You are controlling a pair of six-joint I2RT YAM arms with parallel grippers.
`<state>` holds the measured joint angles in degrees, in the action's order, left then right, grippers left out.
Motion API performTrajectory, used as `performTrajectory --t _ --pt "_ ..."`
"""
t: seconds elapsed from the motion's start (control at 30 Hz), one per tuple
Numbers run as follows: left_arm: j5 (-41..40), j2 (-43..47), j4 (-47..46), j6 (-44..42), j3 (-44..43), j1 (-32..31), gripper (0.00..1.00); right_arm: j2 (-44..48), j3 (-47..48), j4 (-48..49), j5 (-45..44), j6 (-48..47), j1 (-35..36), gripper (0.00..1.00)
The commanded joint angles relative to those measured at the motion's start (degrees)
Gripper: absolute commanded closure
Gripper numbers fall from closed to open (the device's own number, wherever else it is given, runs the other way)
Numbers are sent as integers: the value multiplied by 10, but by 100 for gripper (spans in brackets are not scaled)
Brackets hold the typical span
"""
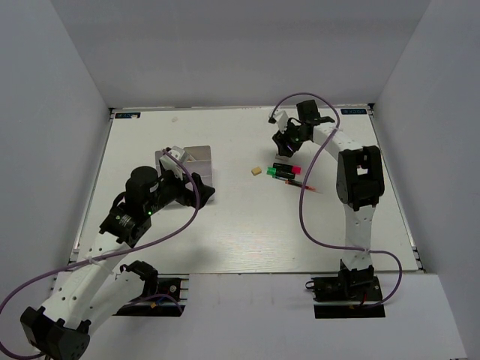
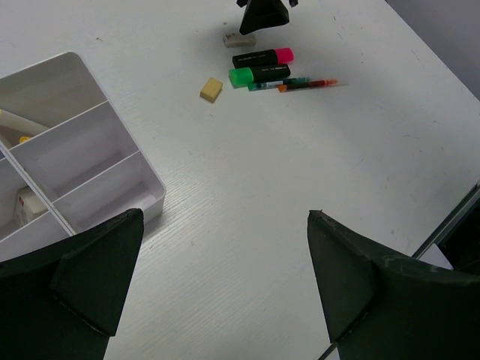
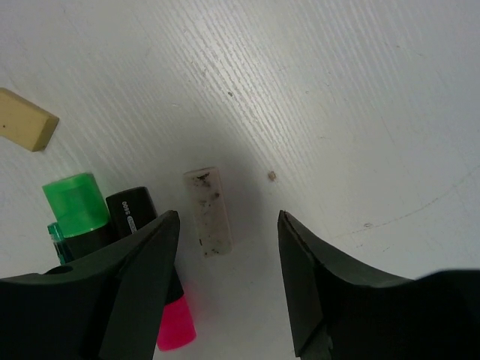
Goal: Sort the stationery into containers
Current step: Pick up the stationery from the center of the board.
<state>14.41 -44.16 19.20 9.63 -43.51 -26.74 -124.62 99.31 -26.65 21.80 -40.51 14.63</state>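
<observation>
The divided tray (image 1: 196,156) stands at the left of the table; in the left wrist view (image 2: 82,112) it holds a white and yellow pen (image 2: 13,124) and a small eraser (image 2: 30,204). My left gripper (image 2: 225,214) is open and empty over bare table beside the tray. A beige eraser (image 2: 211,89), a pink-ended highlighter (image 2: 262,57), a green-ended highlighter (image 2: 259,75) and a thin red pen (image 2: 307,84) lie mid-table. My right gripper (image 3: 229,215) is open just above a dirty grey eraser (image 3: 210,211), which lies between its fingers, nearer the left one.
Grey walls close in the table on the left, back and right. The right arm's purple cable (image 1: 304,210) loops over the table near the red pen (image 1: 304,186). The left arm (image 1: 142,199) lies across the near-left part.
</observation>
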Motion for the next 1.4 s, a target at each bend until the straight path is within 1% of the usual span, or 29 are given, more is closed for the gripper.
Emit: performTrajectory --t 0.0,0.4,0.47,0.57,0.6,0.67,0.7,0.77,0.8,0.83,0.9,0.93,1.0,1.03,1.1,1.13,1.17,1.27,1.37 --pt "1 5 -2 -8 4 3 0 -5 -6 -16 1 -19 7 38" --pt "6 5 3 -8 4 3 0 -46 12 -12 -38 -18 21 38" --pt "6 5 3 -8 4 3 0 -55 19 -12 -45 -19 21 40" --pt "6 5 3 -8 4 3 0 -67 26 -17 -50 -22 21 49" --pt "6 5 3 -8 4 3 0 -65 27 -21 -48 -24 21 58" --pt "6 5 3 -8 4 3 0 -65 29 -41 -46 -33 20 69" --pt "6 10 3 -8 4 3 0 -56 27 -49 -30 -38 21 81" --pt "1 10 3 -8 4 3 0 -35 17 -66 -12 -45 22 90" --pt "1 17 3 -8 4 3 0 -14 11 -68 2 -47 24 97" --pt "1 17 3 -8 4 3 0 9 -2 -74 8 -48 29 99" --pt "-4 24 -2 -8 4 3 0 32 -8 -82 31 -56 42 99" --pt "-4 30 -2 -8 4 3 0 69 -10 -94 52 -55 46 99" --pt "-10 43 -2 -8 4 3 0 92 -17 -107 68 -68 76 99" --pt "-11 50 -2 -8 9 3 0 124 -18 -110 92 -69 82 99" --pt "-17 64 -8 -8 15 3 0 140 -21 -121 109 -73 114 99" --pt "-17 81 -14 -8 15 3 0 161 -21 -121 139 -70 120 100" --pt "-17 90 -20 -8 21 3 0 166 -21 -122 148 -69 144 100" --pt "-17 124 -31 -8 27 3 0 180 -16 -121 179 -50 172 100" --pt "-17 150 -44 -8 40 3 0 171 -3 -113 217 -22 198 100"
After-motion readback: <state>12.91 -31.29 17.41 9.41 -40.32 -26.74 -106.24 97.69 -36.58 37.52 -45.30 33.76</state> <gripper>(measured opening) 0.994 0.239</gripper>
